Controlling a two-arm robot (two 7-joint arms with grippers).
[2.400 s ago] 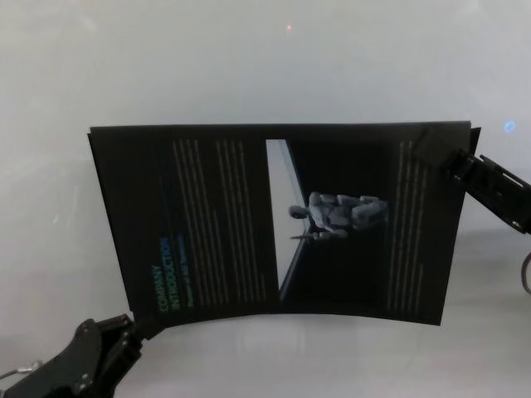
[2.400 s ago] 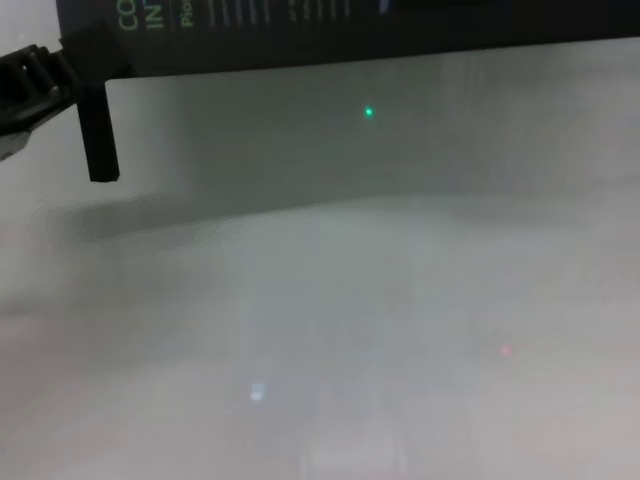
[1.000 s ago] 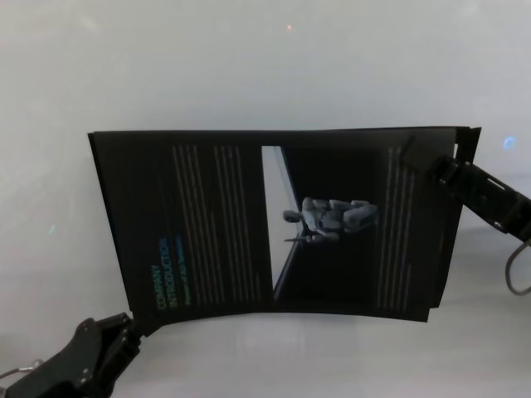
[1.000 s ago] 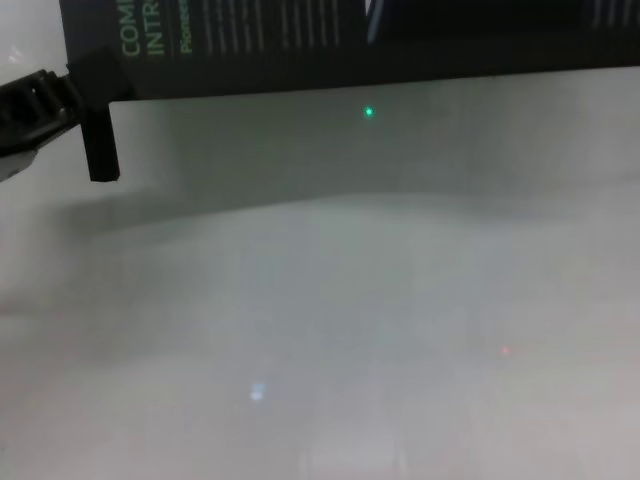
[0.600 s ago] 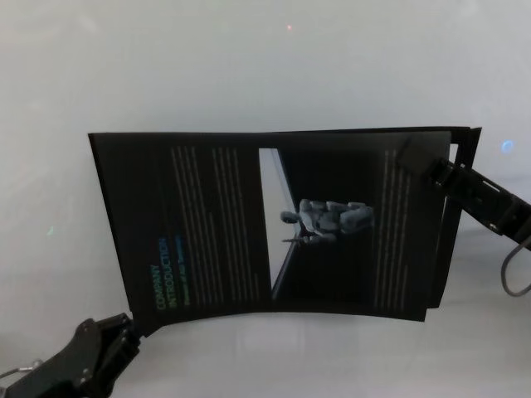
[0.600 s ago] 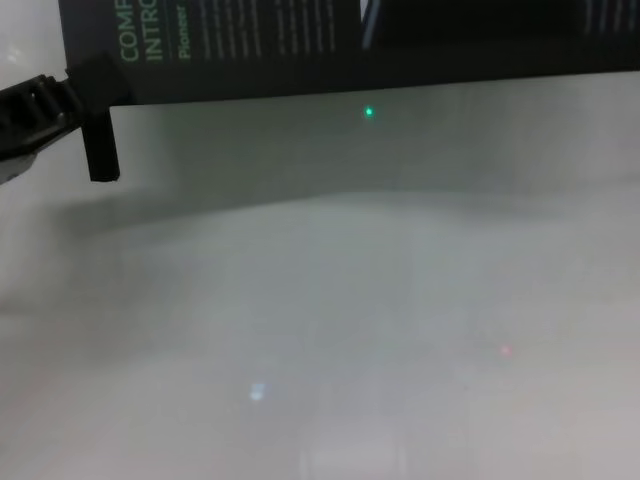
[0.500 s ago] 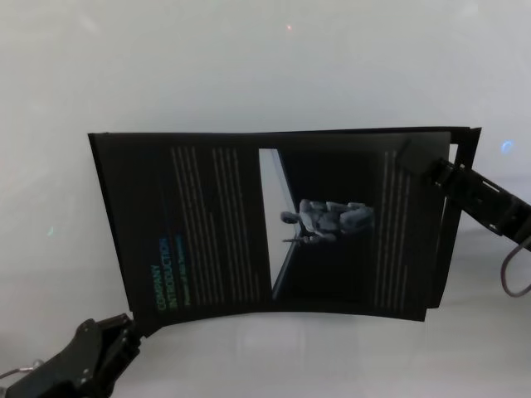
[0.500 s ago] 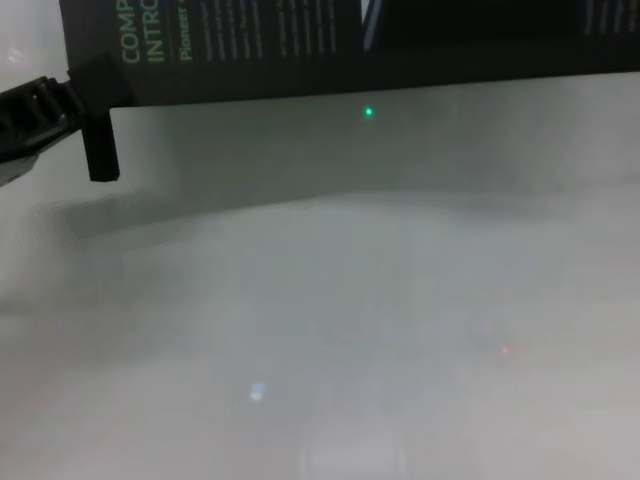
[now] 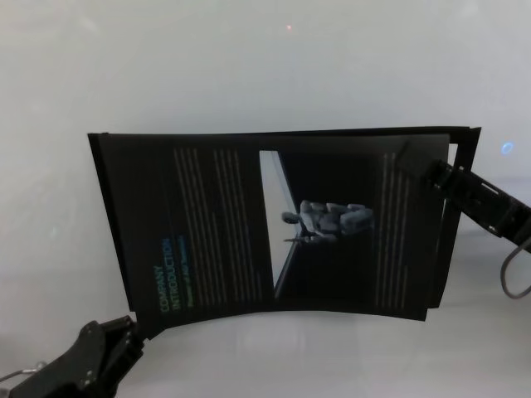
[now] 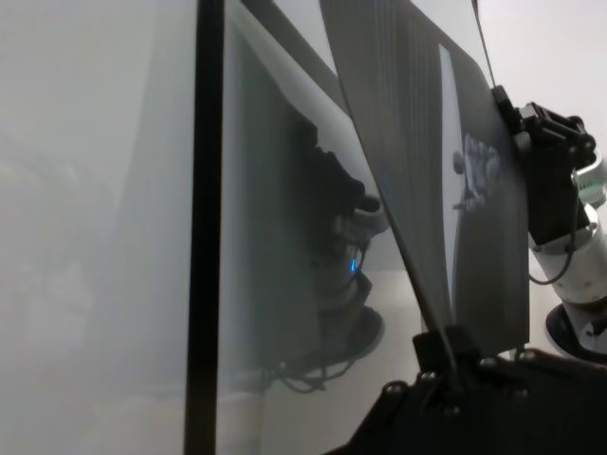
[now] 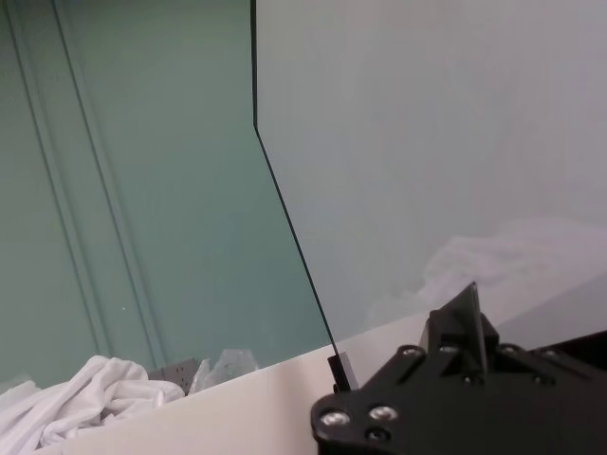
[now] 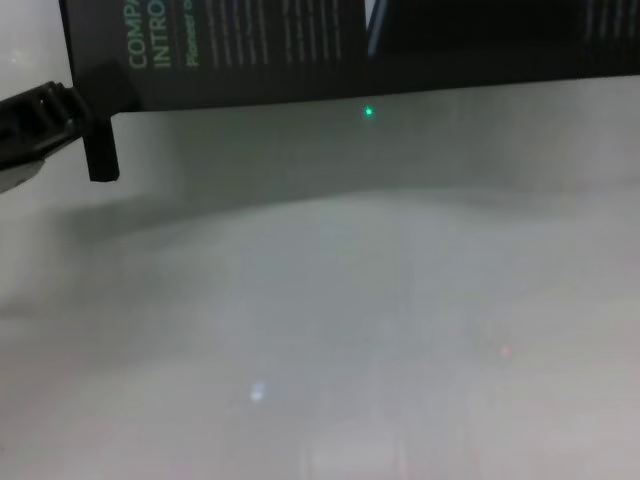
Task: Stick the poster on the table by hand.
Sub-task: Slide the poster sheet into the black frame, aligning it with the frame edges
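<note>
Table (image 9: pixel 249 58) glossy and pale beneath poster (image 9: pixel 274 224), clamped by both end effectors, left (image 9: pixel 133 332) and right (image 9: pixel 427 170).

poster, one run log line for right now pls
poster: held up off table | left gripper: pinching near-left corner | right gripper: pinching far-right corner | not stuck yet

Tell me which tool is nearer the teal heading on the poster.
Left. The left tool grips the poster at the near-left corner just below the heading; the right tool holds the far-right corner.
</note>
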